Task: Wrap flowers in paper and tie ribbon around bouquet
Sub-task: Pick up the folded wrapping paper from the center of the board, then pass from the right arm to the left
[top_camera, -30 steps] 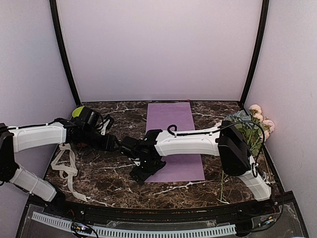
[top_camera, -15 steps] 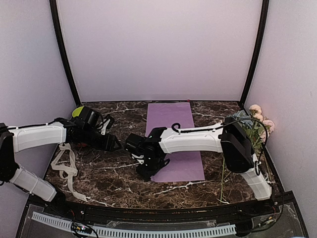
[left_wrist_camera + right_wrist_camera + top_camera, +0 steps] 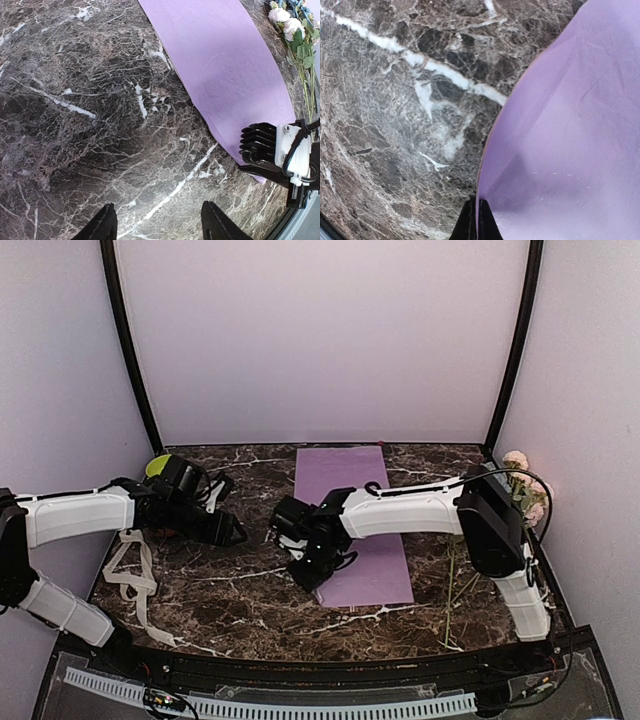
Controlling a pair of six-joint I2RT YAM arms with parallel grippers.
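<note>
1. Though cut off at its near edge: one table (image 3: 230, 590), dark glossy marble, white-veined.
2. One paper (image 3: 350, 490), lilac, thin, rectangular, flat mid-table; partly hidden under the right arm (image 3: 410, 512).
3. One bunch of flowers (image 3: 516, 460) at the right edge, pale blooms, thin green stems; bloom count hard to make out.
4. One ribbon (image 3: 127, 586), cream, flat, looped at the left edge.
5. Two grippers: right gripper (image 3: 474, 220) pinched together on the paper's left edge; left gripper (image 3: 157, 225) parted over bare marble.
</note>
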